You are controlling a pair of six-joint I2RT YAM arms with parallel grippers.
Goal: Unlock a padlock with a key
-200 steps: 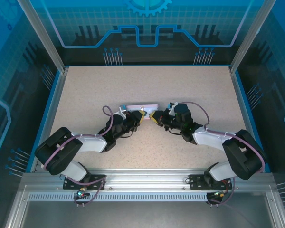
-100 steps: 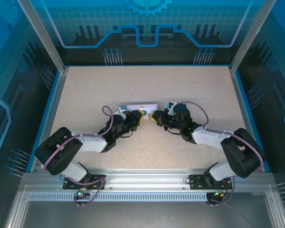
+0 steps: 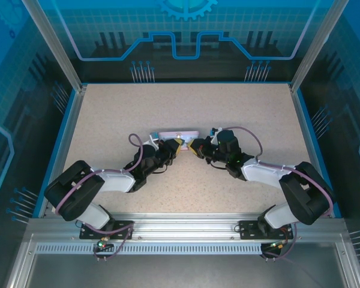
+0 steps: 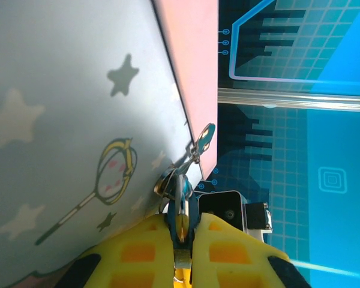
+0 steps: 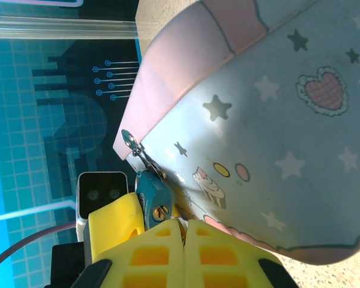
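The padlock (image 5: 151, 195) hangs at the near edge of the tin box (image 3: 179, 133), in the middle of the bench (image 3: 240, 108), and the left tool (image 4: 181, 225) is clamped on it. The right tool (image 5: 183, 227), fingers pressed together, sits at its keyhole. I cannot make out the key. The lock looks fastened, so the turn is probably yet to do.

One tin box (image 3: 179, 132), one padlock (image 5: 151, 192), one left tool (image 4: 181, 227), one right tool (image 5: 181, 233).

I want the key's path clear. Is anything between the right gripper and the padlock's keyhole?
Nothing visible does. The right gripper, shut, sits right at the keyhole face of the padlock, which the left gripper clamps beside the tin box.
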